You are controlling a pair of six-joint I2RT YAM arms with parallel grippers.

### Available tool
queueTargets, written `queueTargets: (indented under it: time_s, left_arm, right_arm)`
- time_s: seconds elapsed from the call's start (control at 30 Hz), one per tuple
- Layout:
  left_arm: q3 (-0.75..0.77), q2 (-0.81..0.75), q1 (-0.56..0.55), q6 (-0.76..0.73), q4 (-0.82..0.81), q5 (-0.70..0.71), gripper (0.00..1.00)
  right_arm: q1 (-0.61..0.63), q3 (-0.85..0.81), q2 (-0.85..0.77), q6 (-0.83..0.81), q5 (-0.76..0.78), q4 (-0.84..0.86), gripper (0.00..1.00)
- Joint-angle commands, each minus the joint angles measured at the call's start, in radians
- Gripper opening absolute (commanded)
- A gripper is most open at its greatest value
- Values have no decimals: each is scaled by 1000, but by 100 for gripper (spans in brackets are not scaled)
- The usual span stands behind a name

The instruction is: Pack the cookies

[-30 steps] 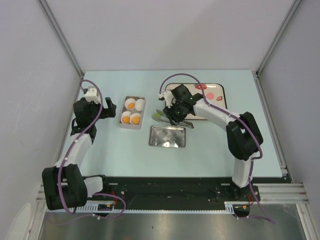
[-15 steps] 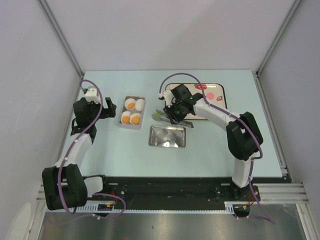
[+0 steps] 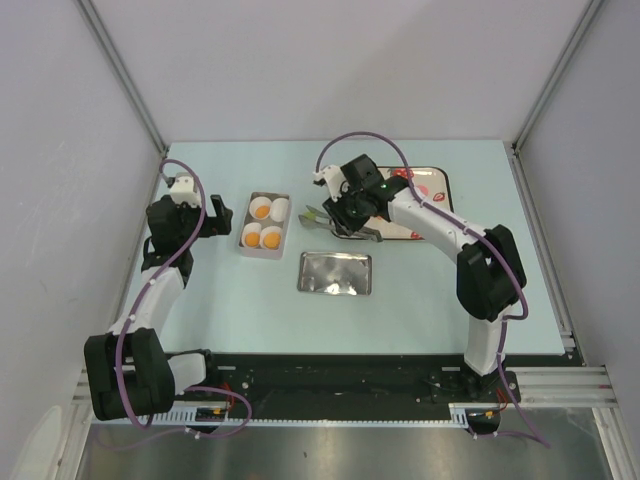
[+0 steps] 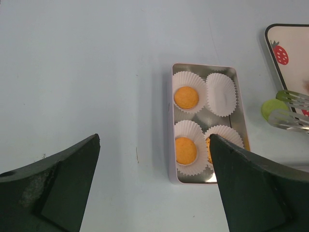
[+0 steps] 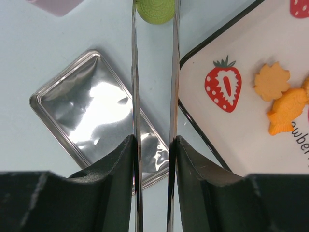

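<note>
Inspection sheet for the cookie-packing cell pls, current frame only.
Surface: pale blue table, marks: nothing seen.
Job's things: tin has four paper cups; three hold cookies, one empty cup. Loose cookies on strawberry tray.
Clutter: silver lid flat on table, apart from tin.
Grippers: left gripper jaws open, holding nothing; right gripper shut on tongs.
Cables: purple cable along each arm, snags: nothing seen.
Surroundings: plain walls.

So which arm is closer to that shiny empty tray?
Right. The right gripper, holding tongs, hovers just beyond the shiny tray; the left gripper sits far left, past the cookie tin.
</note>
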State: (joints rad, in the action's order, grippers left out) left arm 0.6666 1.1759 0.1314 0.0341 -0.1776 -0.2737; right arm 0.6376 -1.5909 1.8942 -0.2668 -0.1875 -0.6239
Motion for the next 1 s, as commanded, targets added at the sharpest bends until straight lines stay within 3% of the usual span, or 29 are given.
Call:
queueTargets:
  time_s: [0.0,0.37,0.97]
  left_arm:
    - [2,-18,7,-13,-40,-7,100]
    - [8,-18,7,-13,-37,-12,100]
    - [4,-10,7,-11,-45,-7,100]
  right_arm:
    - [10,-98,-61,-8,8,-8,39]
    - [50,-257,-12,-14,31,-53,39]
    - [85,-449,215,-9,28,-45,39]
